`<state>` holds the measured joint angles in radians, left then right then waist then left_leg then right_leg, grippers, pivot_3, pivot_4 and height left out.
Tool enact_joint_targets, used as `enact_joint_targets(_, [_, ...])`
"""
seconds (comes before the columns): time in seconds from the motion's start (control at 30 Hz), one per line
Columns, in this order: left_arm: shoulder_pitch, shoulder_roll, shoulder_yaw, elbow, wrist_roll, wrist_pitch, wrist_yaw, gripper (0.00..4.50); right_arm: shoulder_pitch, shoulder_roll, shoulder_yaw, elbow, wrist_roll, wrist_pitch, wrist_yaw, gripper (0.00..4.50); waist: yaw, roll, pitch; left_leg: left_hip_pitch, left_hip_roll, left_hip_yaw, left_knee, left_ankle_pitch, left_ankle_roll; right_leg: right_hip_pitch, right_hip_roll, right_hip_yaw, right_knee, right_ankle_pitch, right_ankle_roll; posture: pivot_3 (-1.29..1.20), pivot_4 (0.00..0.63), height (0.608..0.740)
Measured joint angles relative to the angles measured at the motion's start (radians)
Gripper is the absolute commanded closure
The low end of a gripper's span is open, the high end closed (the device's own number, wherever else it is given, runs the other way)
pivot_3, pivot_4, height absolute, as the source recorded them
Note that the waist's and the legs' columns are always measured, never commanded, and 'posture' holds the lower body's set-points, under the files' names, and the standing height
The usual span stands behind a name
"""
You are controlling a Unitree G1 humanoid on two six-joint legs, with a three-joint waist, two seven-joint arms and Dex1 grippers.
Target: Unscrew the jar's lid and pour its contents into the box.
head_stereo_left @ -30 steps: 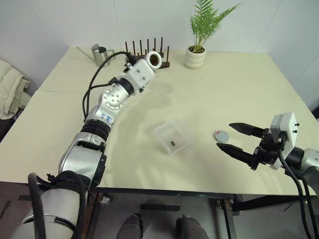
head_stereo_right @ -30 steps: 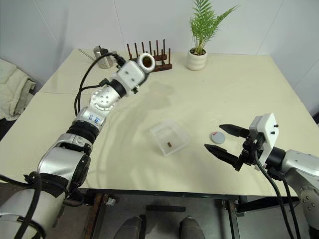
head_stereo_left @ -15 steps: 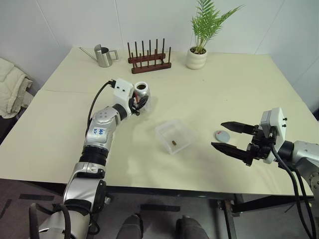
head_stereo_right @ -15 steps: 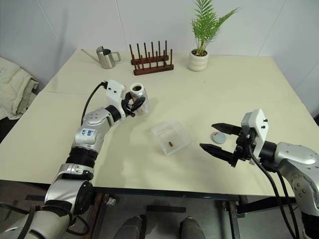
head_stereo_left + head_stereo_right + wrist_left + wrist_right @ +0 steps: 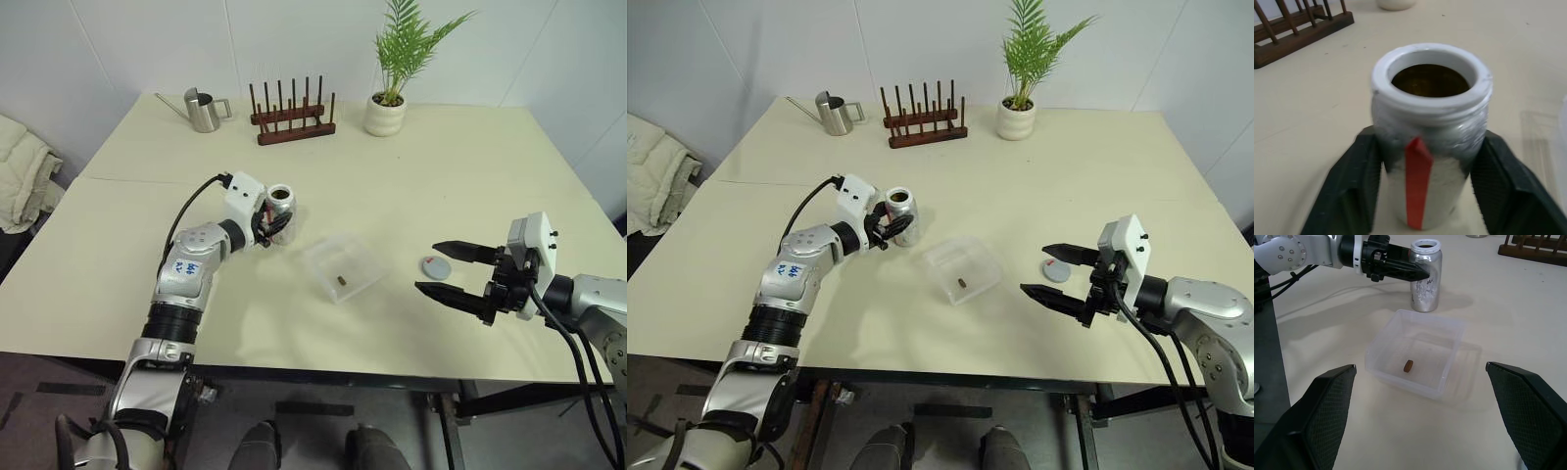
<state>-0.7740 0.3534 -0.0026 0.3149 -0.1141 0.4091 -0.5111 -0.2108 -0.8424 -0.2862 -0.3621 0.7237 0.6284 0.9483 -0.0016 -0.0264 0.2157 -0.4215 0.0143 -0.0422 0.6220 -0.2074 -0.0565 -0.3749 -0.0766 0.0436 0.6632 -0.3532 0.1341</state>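
Observation:
The silvery jar (image 5: 281,201) with a red label stands upright and lidless on the table, left of the box. My left gripper (image 5: 277,217) reaches level around it. Its black fingers (image 5: 1352,186) flank the jar (image 5: 1430,147) closely, slightly apart from its wall, so it is open. The clear box (image 5: 318,257) sits mid-table with the small brown contents (image 5: 1408,365) lying inside. The grey lid (image 5: 437,266) with its red mark lies flat on the table to the right. My right gripper (image 5: 425,266) is open wide beside the lid, pointing towards the box, and holds nothing.
At the table's far edge stand a steel watering can (image 5: 203,110), a brown wooden peg rack (image 5: 292,116) and a potted fern in a white pot (image 5: 384,113). A pale cloth (image 5: 22,181) lies off the table to the left.
My left arm came down from high over the table and set the jar upright beside the box, and its jaws have loosened. The right gripper has stayed where it was.

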Motion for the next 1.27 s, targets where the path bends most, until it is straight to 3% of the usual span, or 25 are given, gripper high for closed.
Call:
enact_joint_targets(0.1, [0.005, 0.010, -0.007, -0.041, 0.000, 0.035, -0.007, 0.01, 0.000, 0.000, 0.002, 0.001, -0.001, -0.002, 0.000, 0.00, 0.000, 0.000, 0.000, 0.000, 0.000, 0.000, 0.000, 0.000, 0.000, 0.000, 0.000, 0.000, 0.000, 0.000, 0.000, 0.00, 0.150, 0.740])
enact_joint_targets(0.77, [0.150, 0.164, 0.005, -0.393, -0.023, 0.352, -0.032, 0.01, -0.024, -0.011, 0.010, 0.055, -0.040, -0.026, 0.061, 0.00, -0.002, 0.000, 0.000, 0.000, 0.000, 0.000, -0.002, 0.000, 0.000, 0.000, 0.000, 0.000, -0.002, 0.000, 0.000, 0.00, 0.150, 0.740])
enact_joint_targets(0.9, [0.225, 0.321, 0.051, -0.455, -0.113, 0.358, -0.195, 0.01, -0.018, -0.059, 0.004, 0.064, -0.038, -0.019, 0.100, 0.00, -0.013, 0.000, 0.000, 0.001, 0.001, 0.001, -0.006, 0.000, 0.000, -0.001, 0.000, 0.001, -0.003, 0.000, -0.001, 0.00, 0.150, 0.740])
enact_joint_targets(1.0, [0.237, 0.416, 0.131, -0.423, -0.201, 0.220, -0.394, 0.01, -0.035, -0.109, 0.000, 0.135, -0.055, -0.036, 0.152, 0.00, -0.011, 0.000, 0.000, 0.001, 0.001, 0.001, -0.006, 0.000, 0.000, -0.001, 0.000, 0.000, -0.004, 0.000, -0.003, 0.00, 0.150, 0.740])
enact_joint_targets(1.13, [0.255, 0.507, 0.199, -0.240, -0.269, 0.005, -0.658, 0.01, -0.084, -0.131, -0.004, 0.191, -0.076, -0.070, 0.182, 0.00, -0.017, 0.001, -0.001, 0.002, 0.002, 0.003, -0.008, 0.000, 0.000, -0.001, -0.001, 0.000, -0.006, 0.000, -0.004, 0.00, 0.150, 0.740])
enact_joint_targets(1.27, [0.255, 0.532, 0.204, -0.036, -0.285, -0.116, -0.813, 0.01, -0.046, -0.142, -0.039, 0.252, -0.093, -0.134, 0.245, 0.00, -0.017, 0.001, -0.001, 0.001, 0.002, 0.002, -0.009, -0.001, 0.001, -0.001, -0.001, -0.001, -0.007, 0.000, -0.005, 0.00, 0.150, 0.740])
